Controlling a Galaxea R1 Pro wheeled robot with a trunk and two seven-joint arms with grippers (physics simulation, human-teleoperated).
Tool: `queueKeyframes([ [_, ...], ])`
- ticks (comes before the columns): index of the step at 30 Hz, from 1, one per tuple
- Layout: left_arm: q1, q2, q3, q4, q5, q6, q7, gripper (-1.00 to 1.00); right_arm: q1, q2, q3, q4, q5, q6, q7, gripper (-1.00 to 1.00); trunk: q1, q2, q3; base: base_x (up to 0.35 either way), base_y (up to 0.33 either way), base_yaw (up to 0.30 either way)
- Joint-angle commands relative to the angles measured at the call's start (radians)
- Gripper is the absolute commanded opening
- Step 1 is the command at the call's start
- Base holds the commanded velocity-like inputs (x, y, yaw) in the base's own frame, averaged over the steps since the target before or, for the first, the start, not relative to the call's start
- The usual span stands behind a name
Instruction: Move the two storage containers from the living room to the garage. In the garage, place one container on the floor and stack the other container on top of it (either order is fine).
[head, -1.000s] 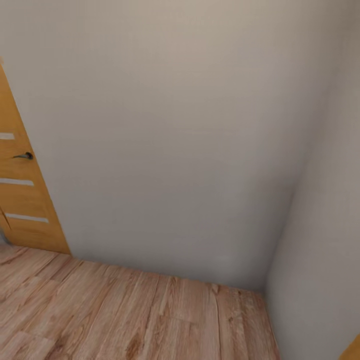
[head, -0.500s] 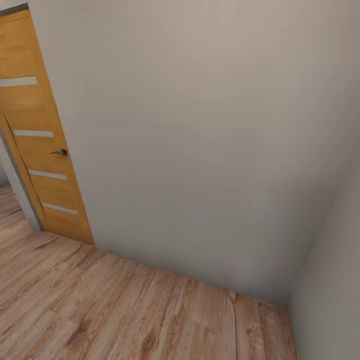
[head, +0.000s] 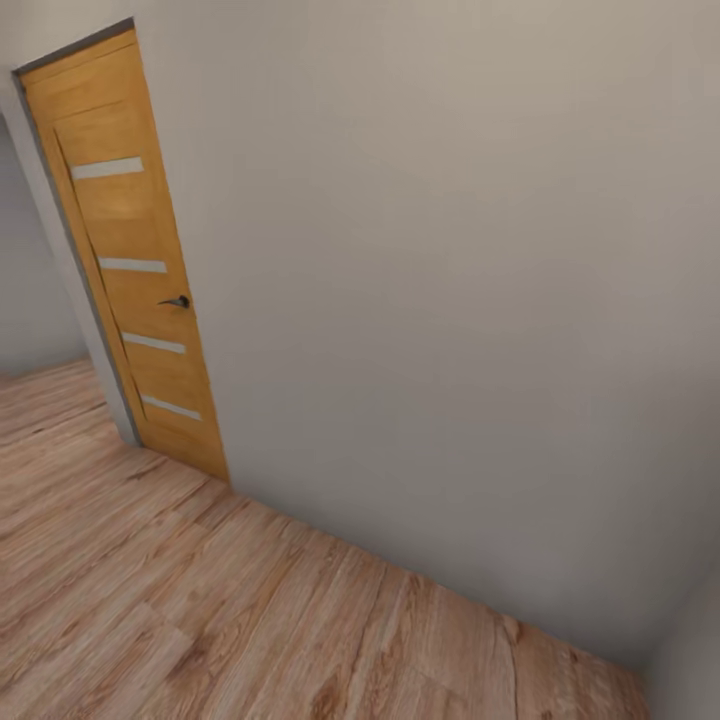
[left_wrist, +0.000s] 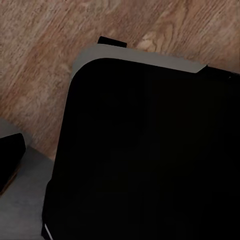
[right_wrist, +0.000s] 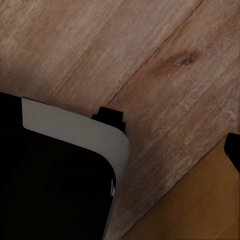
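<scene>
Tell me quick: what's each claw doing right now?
Left claw: cannot be told from these views.
Right claw: cannot be told either.

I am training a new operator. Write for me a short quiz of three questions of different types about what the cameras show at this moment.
1. True or false: the wooden door in the head view is standing open.
2. Multiple choice: what kind of floor lies below the wall? A) dark grey concrete B) light wood planks C) white tiles
3. Fill in: the door handle is ____ in colour.

Key
1. False: the door leaf is shut in its frame, and the floor to its left lies past the end of the wall.
2. B
3. Dark (black).
</scene>
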Motion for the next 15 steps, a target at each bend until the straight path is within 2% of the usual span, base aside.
queueKeyframes([
  [1,0.0,0.0,0.001,-0.001,0.005,-0.002,0.0,1.0,-0.001,0.0,0.007,0.003,-0.011,-0.006,0.005,1.0,0.0,0.0,-0.001,0.19,0.0,0.279],
  [15,0.0,0.0,0.0,-0.001,0.006,-0.002,0.0,1.0,-0.001,0.0,0.007,0.003,-0.011,-0.006,0.005,1.0,0.0,0.0,-0.001,0.194,0.0,0.279],
])
